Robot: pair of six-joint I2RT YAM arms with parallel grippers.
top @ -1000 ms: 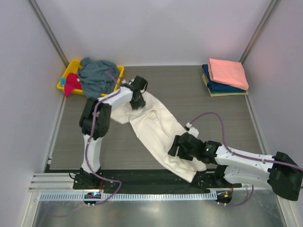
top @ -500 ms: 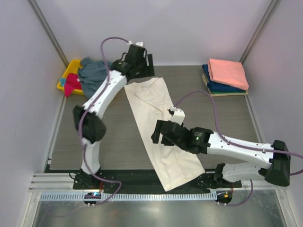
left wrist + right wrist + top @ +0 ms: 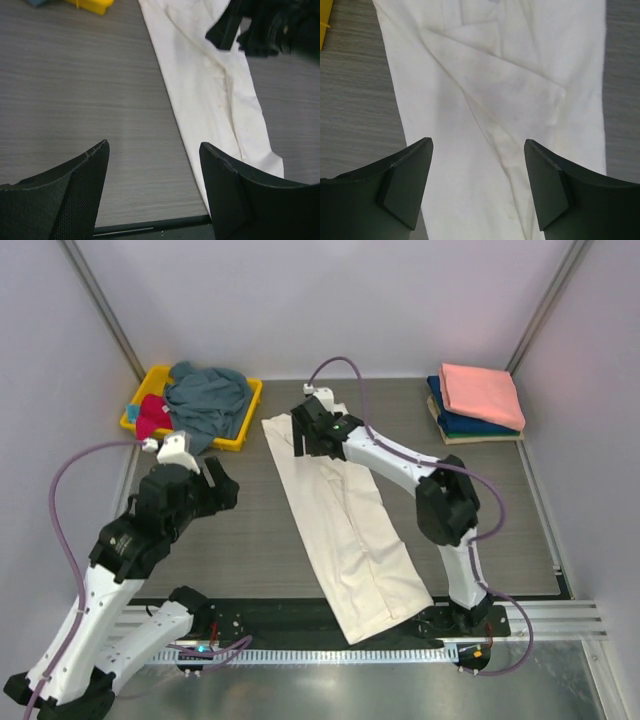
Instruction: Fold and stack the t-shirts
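Observation:
The large cream-white t-shirt [image 3: 345, 515] lies flat as a long folded strip, running from the back middle of the table to its front edge. It also shows in the left wrist view [image 3: 210, 80] and the right wrist view [image 3: 495, 75]. My right gripper [image 3: 303, 433] hovers open and empty over the strip's far end [image 3: 478, 144]. My left gripper [image 3: 218, 483] is open and empty over bare table left of the shirt [image 3: 154, 146]. A grey-blue tee [image 3: 208, 400] and a magenta one [image 3: 152, 415] lie crumpled in the bin. A folded salmon-pink tee [image 3: 482, 393] tops a navy one [image 3: 470, 424].
The yellow bin [image 3: 243, 425] stands at the back left, close to the shirt's far corner. The folded stack sits at the back right by the wall. The table's black front edge [image 3: 150, 227] is well in front of the left gripper. Bare table lies on both sides of the strip.
The left arm let go of the shirt's far end and pulled back to the left front. The right arm swung from the near end to the far end. The shirt now lies straight and flat.

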